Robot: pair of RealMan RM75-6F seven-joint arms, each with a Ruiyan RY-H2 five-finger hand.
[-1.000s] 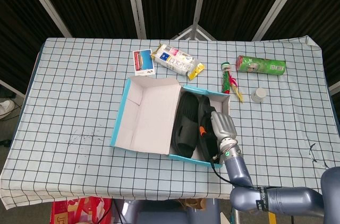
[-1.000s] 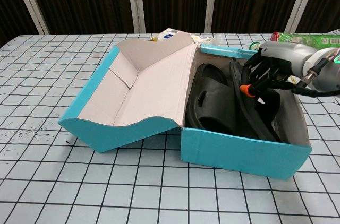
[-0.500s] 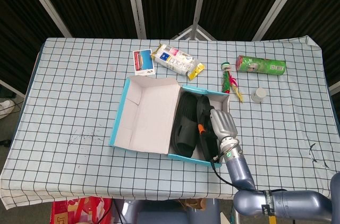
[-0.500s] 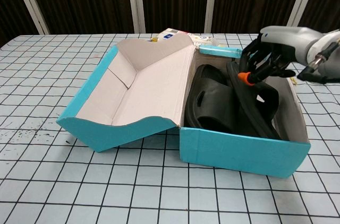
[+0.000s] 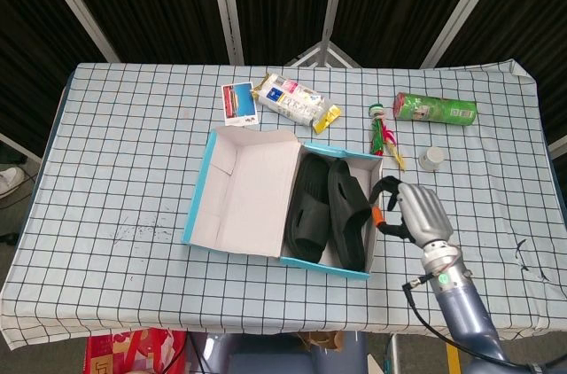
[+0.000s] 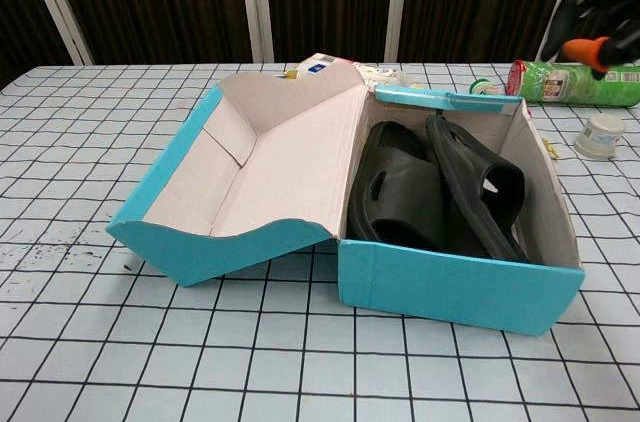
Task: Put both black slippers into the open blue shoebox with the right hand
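Both black slippers [image 5: 328,211] lie side by side inside the open blue shoebox [image 5: 266,201], the right one tilted up on its edge against the left, with the box standing on the checked table [image 5: 124,170]. Your right robot hand [image 5: 413,213] is outside the box, just beside its right wall and apart from the slippers, fingers curled inward with nothing in them. In the chest view only a blurred part of that robot hand shows at the top right corner, above the box.
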